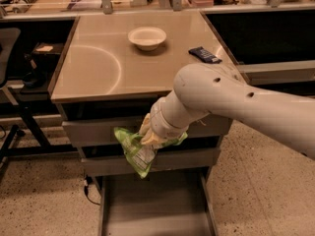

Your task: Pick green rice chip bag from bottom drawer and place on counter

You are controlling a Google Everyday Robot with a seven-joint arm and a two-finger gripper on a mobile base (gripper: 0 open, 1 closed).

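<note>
Glossy beige counter [98, 68], end effector [148, 135] clamping crinkled green rice chip bag [134, 154], above grey metal bottom drawer [152, 208].

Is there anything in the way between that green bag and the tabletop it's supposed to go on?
The pincer holds the green rice chip bag in front of the drawer fronts, below the counter. Only the counter's own front edge lies above it; the bowl and dark wrapper sit farther back.
</note>
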